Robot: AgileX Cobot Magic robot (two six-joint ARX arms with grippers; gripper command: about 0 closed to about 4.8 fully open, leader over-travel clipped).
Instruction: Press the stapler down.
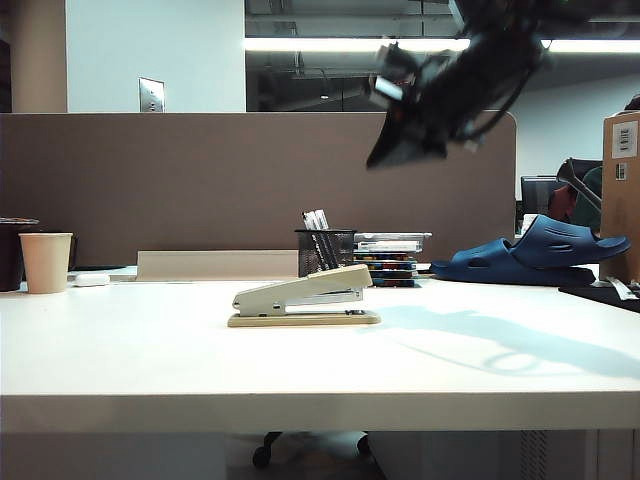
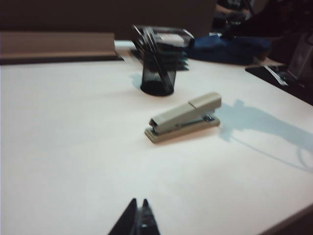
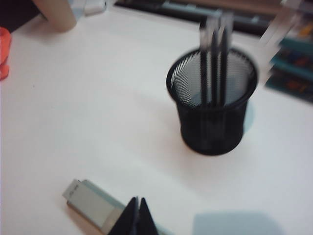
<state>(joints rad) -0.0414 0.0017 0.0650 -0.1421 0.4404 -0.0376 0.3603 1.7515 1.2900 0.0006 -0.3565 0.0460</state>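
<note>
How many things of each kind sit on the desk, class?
Stapler: 1
Mesh pen cup: 1
Paper cup: 1
Blue slippers: 2
Small white object: 1
Stack of cases: 1
Dark cup: 1
Cardboard box: 1
Total: at least 9

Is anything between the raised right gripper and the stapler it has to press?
Nothing visible. The right gripper hangs in open air above the stapler; the mesh pen cup stands behind the stapler, off the descent path. The left gripper sits low over bare table.
</note>
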